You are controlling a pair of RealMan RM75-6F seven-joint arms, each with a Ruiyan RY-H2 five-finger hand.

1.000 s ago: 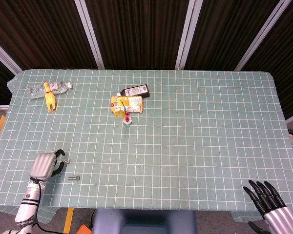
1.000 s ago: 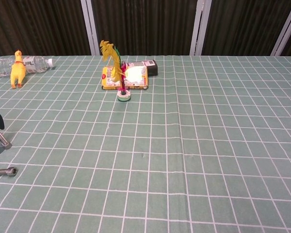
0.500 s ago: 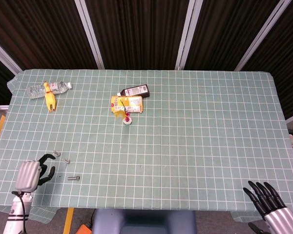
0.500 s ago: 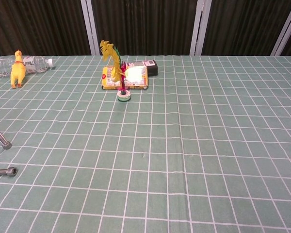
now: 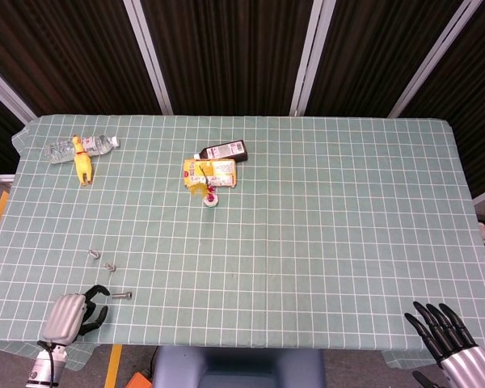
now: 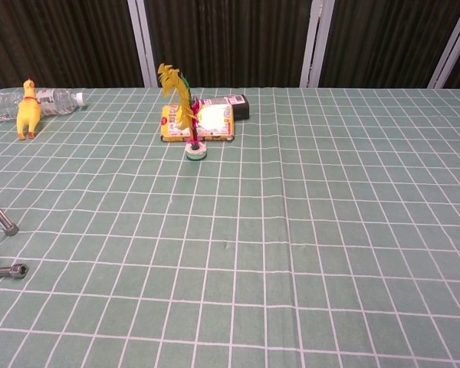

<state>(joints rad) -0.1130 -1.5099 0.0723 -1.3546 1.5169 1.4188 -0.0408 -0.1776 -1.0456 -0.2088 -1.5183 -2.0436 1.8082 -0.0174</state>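
My left hand [image 5: 68, 317], fingers curled around nothing, hangs just left of the bolt [image 5: 121, 296], which may roll away if brushed.

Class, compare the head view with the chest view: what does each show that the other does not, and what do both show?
Only the head view shows the left robot hand near the table's front edge, fingers curled, holding nothing, and the right robot hand with fingers spread, near the front right corner. It also shows three bolts, including one that the chest view misses. Only the chest view shows the feather toy from the side. Both show the bottle, rubber chicken, yellow box and dark bottle.
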